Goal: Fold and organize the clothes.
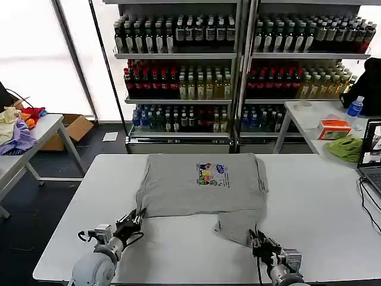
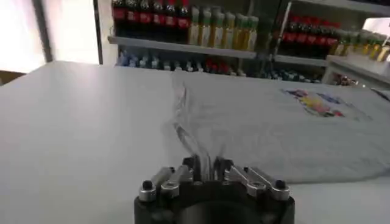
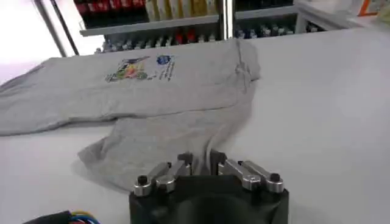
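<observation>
A light grey T-shirt (image 1: 190, 190) with a small multicoloured chest print (image 1: 212, 174) lies on the white table (image 1: 315, 202), partly folded. One flap (image 1: 238, 225) hangs toward the near edge. My left gripper (image 1: 133, 224) is at the shirt's near left corner, shut on a pinch of its fabric; in the left wrist view the cloth (image 2: 286, 134) rises in a ridge out of the left gripper (image 2: 206, 165). At the near tip of the flap, my right gripper (image 1: 258, 238) is shut on the fabric; in the right wrist view the shirt (image 3: 170, 91) runs into the right gripper (image 3: 201, 159).
Shelves of bottles (image 1: 178, 65) stand behind the table. A side table at the left holds a purple, yellow and red fabric pile (image 1: 18, 128). At the right are a bright green cloth (image 1: 346, 148), an orange box (image 1: 334, 128) and a laptop (image 1: 372, 155) with cables.
</observation>
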Controlling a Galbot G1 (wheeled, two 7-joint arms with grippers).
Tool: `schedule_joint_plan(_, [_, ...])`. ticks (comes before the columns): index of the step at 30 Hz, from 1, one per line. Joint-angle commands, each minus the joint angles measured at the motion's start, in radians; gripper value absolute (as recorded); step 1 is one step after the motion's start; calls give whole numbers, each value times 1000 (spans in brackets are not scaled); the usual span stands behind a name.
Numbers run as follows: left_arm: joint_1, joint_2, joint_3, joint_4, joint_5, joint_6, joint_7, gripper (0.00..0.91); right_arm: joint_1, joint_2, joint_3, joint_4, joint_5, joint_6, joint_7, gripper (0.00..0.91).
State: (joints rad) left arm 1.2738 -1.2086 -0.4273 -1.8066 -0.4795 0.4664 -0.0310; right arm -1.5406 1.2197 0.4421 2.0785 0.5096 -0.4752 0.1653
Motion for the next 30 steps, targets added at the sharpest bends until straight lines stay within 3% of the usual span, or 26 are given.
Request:
schedule_joint_plan(1, [-7,-9,-5,18,-29,-38,-18,10,-1,1,2,-1,17,97,-47,0])
schedule_joint_plan(11, [95,-11,-51,-136,-86,-37,-51,10,-133,-42,64,86,63,206,-149,0])
schedule_joint_plan(19, [278,-18,-106,-287,-76,-10,-68,10,-366,-38,134,162,46,273,-155,0])
schedule_joint_plan(25, [371,-24,-143,-366,-75,-11,-65,10,-528,-33,123,201,1,342,-163,0])
schedule_joint_plan(30, [438,-13,-173,-418,-75,17,-65,10,-592,-60,129,210,5,423,-255,0])
